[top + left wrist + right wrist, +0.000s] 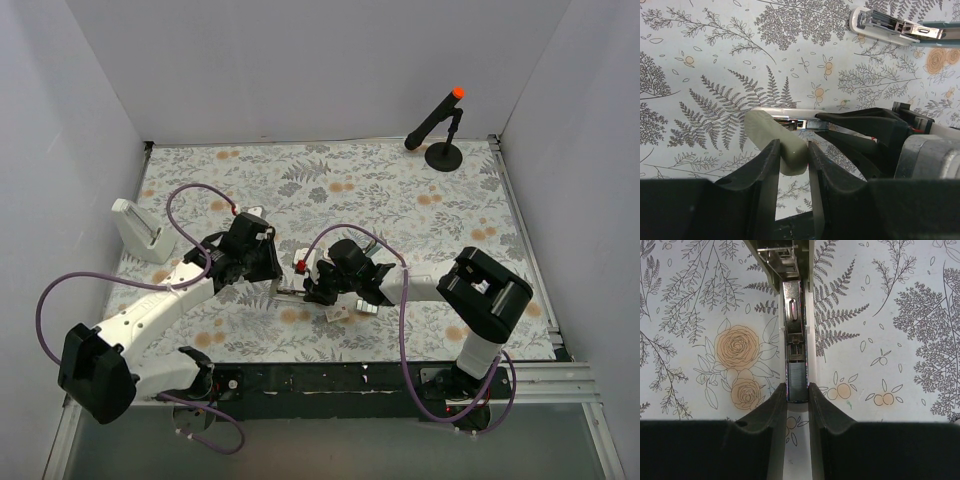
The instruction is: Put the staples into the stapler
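**Staples look seated; lid open**

Nearest, the staples' beige box [340,314] lies on the desk [400,200]. Just beyond, the left pincer [792,150] clamps the stapler [771,131] by its pale end. The right pincer [797,390] stands narrow around the open channel, where a staple row [796,380] seems seated. Closing remains. The far stand [443,152] obstructs nothing.

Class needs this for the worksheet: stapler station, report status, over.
Left gripper shut on stapler, pale end. Right gripper shut on its metal track. Staples loaded? Looks so. Nothing blocking.

Stapler [769,132] on table [450,230], centre-front
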You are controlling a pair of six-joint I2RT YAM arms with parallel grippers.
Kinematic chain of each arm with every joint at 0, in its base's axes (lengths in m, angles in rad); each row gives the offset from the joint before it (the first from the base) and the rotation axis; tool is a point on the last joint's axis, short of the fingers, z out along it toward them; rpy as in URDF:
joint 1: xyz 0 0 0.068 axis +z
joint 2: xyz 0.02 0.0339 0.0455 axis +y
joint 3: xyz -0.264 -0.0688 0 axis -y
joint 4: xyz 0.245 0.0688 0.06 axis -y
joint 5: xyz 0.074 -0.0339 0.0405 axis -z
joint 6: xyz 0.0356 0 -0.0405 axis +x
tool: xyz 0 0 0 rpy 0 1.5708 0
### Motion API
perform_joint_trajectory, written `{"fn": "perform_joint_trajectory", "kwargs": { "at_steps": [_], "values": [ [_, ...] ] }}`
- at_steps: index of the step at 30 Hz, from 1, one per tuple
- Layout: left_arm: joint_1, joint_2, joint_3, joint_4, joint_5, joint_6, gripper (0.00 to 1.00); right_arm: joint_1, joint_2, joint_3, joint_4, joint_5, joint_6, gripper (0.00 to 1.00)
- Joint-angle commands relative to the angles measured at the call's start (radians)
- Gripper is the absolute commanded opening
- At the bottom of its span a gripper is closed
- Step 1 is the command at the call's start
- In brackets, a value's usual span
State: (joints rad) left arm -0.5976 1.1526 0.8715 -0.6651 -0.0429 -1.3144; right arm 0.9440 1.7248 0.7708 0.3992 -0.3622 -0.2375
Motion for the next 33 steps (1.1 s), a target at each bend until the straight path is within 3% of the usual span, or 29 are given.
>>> {"fn": "perform_joint_trajectory", "kwargs": {
  "at_steps": [1, 15, 22, 25, 29, 32, 33],
  "values": [
    [-0.044, 0.021, 0.035, -0.019, 0.035, -0.040, 0.24, 0.006, -0.004, 0.028, 0.099, 0.003, 0.029, 0.21],
    [-0.110, 0.143, 0.081, 0.045, 0.141, -0.025, 0.25, 0.006, -0.021, 0.002, 0.142, 0.014, 0.050, 0.21],
    [-0.111, 0.113, 0.078, 0.048, 0.089, -0.051, 0.27, 0.006, -0.018, -0.001, 0.144, 0.009, 0.050, 0.22],
    [-0.110, 0.087, 0.070, 0.044, 0.055, -0.068, 0.30, 0.006, -0.018, -0.007, 0.139, 0.011, 0.052, 0.27],
    [-0.103, 0.059, 0.066, 0.033, -0.023, -0.082, 0.37, 0.006, -0.037, -0.024, 0.125, 0.034, 0.055, 0.43],
    [-0.097, 0.023, 0.061, 0.025, -0.096, -0.088, 0.38, 0.004, -0.070, -0.041, 0.095, 0.057, 0.052, 0.49],
    [-0.096, 0.012, 0.058, 0.022, -0.119, -0.089, 0.43, 0.004, -0.077, -0.041, 0.084, 0.060, 0.050, 0.50]
  ]
}}
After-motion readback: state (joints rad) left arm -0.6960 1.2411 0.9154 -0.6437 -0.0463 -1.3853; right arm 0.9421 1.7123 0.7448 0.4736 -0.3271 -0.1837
